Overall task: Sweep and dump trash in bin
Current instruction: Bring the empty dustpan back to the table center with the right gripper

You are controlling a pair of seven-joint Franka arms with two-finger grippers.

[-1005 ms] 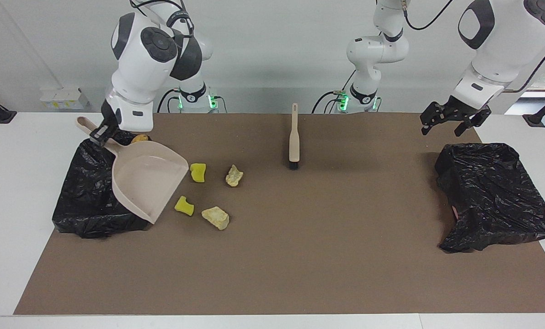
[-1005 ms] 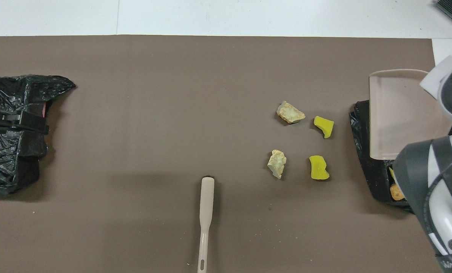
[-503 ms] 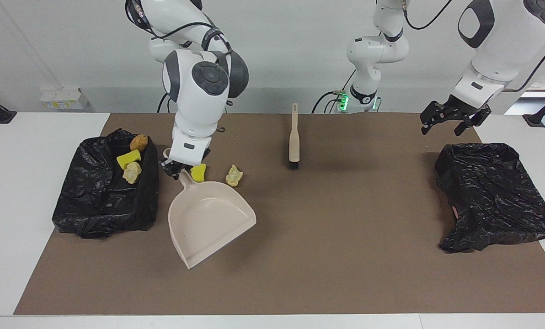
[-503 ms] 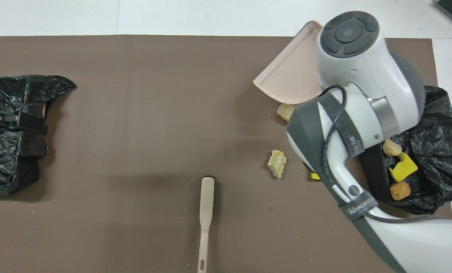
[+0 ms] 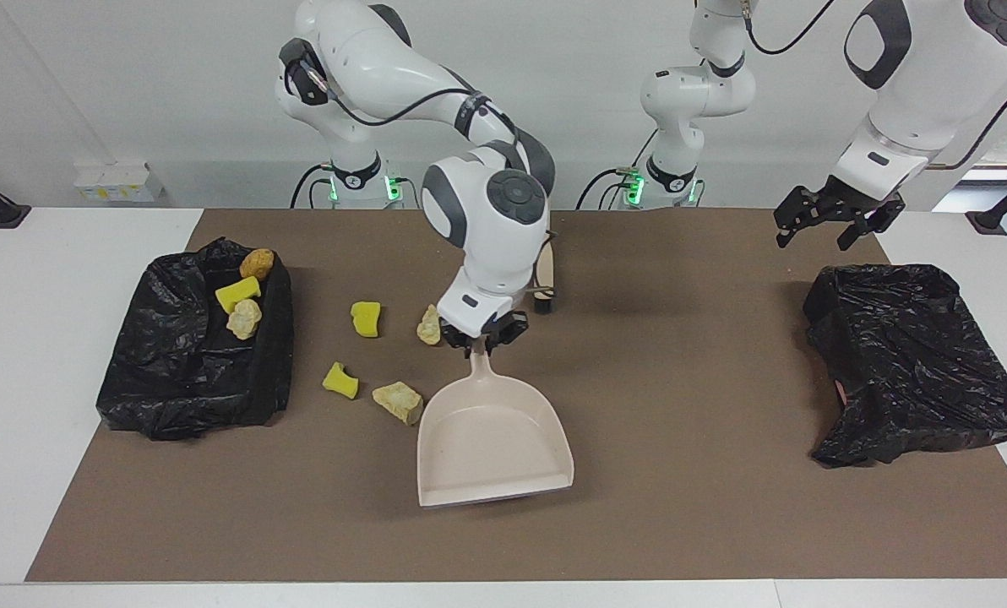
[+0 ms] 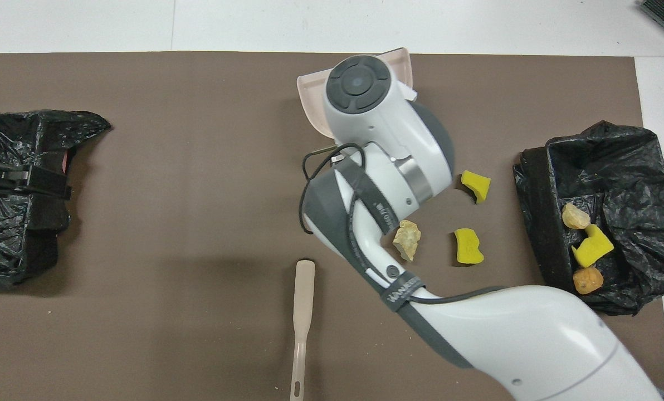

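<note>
Your right tool [image 5: 482,334] is closed on the handle of the beige plastic dustpan [image 5: 493,439] and holds it over the middle of the brown mat [image 5: 681,507]. The handle points to the robots and the wide open edge points away from them. You cannot tell whether the pan touches the mat.

Four pieces of trash lie on the mat, toward the right arm's end from the dustpan:
- One pale cream crumbly lump [image 5: 399,402] is just beside the side edge of the pan.
- One bright yellow sponge piece [image 5: 340,380] is near that lump.
- A second yellow sponge piece [image 5: 366,318] and a second cream lump [image 5: 429,325] lie nearer to the robots. This lump is close beside the right tool.

Three more pieces sit in the black bag-lined bin [image 5: 191,371] at the right arm's end: an orange-brown lump [image 5: 256,263], a yellow piece [image 5: 237,294] and a cream piece [image 5: 243,318].

The beige long-handled brush [image 6: 301,328] lies on the mat nearer to the robots than the dustpan.

Your left tool [image 5: 833,221] waits with fingers apart, holding nothing, above the second black bag-lined bin [image 5: 909,363]. Between the dustpan and this bin there is a wide stretch of bare mat. The white surface [image 5: 13,380] shows around the mat's edges.

The grey band on the right arm carries white letters, but they cannot be read.
</note>
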